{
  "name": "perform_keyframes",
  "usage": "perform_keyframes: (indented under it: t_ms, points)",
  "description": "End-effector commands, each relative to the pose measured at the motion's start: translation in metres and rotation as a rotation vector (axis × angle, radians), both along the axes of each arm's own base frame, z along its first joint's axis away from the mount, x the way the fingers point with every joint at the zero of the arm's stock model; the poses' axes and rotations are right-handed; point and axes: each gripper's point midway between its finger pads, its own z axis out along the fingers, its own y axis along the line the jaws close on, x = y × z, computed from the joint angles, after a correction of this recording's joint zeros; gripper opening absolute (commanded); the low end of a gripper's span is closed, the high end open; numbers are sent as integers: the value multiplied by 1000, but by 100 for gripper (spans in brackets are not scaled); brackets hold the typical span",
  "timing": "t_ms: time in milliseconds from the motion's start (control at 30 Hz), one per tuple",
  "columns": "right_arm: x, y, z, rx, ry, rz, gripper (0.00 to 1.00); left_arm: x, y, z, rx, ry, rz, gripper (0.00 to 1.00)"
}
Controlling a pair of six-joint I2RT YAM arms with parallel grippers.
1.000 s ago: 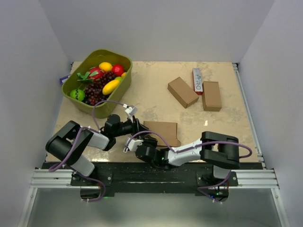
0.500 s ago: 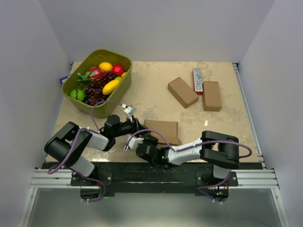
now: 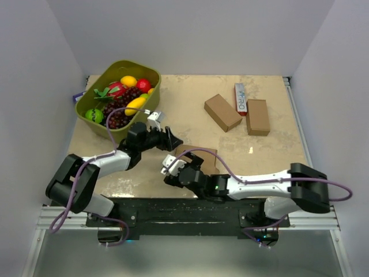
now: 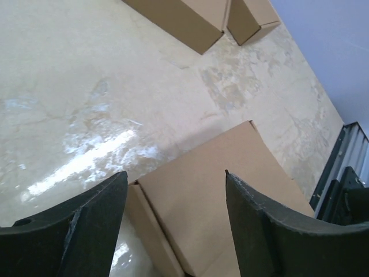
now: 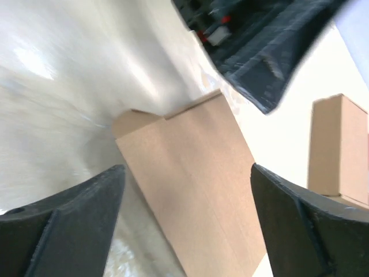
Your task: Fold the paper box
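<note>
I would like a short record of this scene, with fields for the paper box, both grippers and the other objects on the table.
paper box: lies on the table between both grippers
left gripper: jaws open, holding nothing
right gripper: jaws open, holding nothing
far right: brown box, second brown box, white-and-red carton
far left: green bin of toy fruit

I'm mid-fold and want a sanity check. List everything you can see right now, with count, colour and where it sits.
paper box: one, brown, front centre of the table
plain cardboard boxes: two, brown, far right
printed carton: one, white and red, between the plain boxes
bin: one, olive green, far left
fruit: several, yellow, red, green and dark purple, in the bin
table: one, mottled beige
left gripper: one, black, open, over the paper box
right gripper: one, black, open, over the paper box
</note>
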Motion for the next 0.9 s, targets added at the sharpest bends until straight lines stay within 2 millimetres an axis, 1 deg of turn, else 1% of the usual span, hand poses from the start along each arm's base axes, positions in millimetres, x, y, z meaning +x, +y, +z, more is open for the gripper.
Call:
perform_keyframes:
  t_ms: [0, 33, 67, 100, 133, 167, 200, 233, 267, 300, 333, 367, 400, 433, 467, 500, 567, 600, 633, 700, 733, 767, 800, 833, 867]
  points:
    - [-20, -6, 17, 138, 130, 18, 99, 13, 18, 15, 46, -48, 67, 74]
    - [-18, -10, 22, 154, 133, -16, 99, 13, 19, 18, 47, -52, 72, 74]
    - [-15, -19, 20, 160, 166, -73, 99, 11, 21, 17, 53, -48, 74, 75]
    - [-12, -19, 32, 193, 185, -92, 99, 10, 22, 21, 50, -57, 80, 76]
    - [-9, -20, 33, 239, 233, -138, 99, 10, 23, 22, 48, -55, 86, 77]
    - [8, -31, 34, 266, 263, -213, 99, 7, 25, 20, 48, -44, 88, 78]
    - [9, -34, 31, 274, 341, -222, 99, 5, 26, 23, 39, -49, 93, 78]
    - [16, -39, 28, 324, 402, -274, 99, 0, 27, 19, 31, -27, 95, 78]
    - [35, -57, 24, 349, 431, -361, 99, -2, 28, 20, 25, -22, 96, 78]
    - [40, -67, 20, 376, 454, -399, 99, -4, 28, 24, 14, -27, 92, 78]
    - [42, -71, 18, 422, 493, -432, 99, -9, 30, 20, 11, -11, 95, 78]
    - [55, -86, 17, 462, 501, -492, 99, -12, 31, 19, 12, -5, 96, 78]
    - [58, -97, 9, 476, 523, -526, 98, -14, 34, 24, 7, -16, 105, 79]
    - [57, -99, 8, 516, 572, -528, 98, -17, 36, 21, 13, -8, 113, 79]
    - [68, -114, 5, 550, 583, -582, 98, -20, 39, 19, 19, 6, 119, 79]
    - [68, -122, -4, 553, 605, -600, 97, -22, 41, 25, 10, -9, 128, 79]
    - [75, -130, -9, 602, 649, -612, 96, -27, 45, 23, 11, 5, 139, 79]
    - [74, -133, -16, 615, 678, -611, 96, -29, 47, 27, 3, -7, 143, 80]
    - [75, -132, -18, 636, 699, -597, 96, -33, 48, 24, 6, 4, 145, 80]
    - [76, -133, -24, 698, 748, -574, 96, -36, 51, 27, 0, 0, 154, 83]
    - [77, -133, -26, 716, 761, -576, 96, -39, 53, 24, 3, 10, 162, 84]
    - [77, -138, -33, 712, 778, -604, 95, -40, 54, 22, 4, 14, 165, 84]
    - [77, -141, -36, 706, 781, -618, 95, -41, 56, 26, 1, 4, 171, 86]
    - [76, -144, -40, 705, 792, -637, 95, -42, 59, 22, 15, 19, 180, 86]
    - [73, -148, -47, 709, 798, -655, 96, -42, 61, 25, 21, 15, 192, 87]
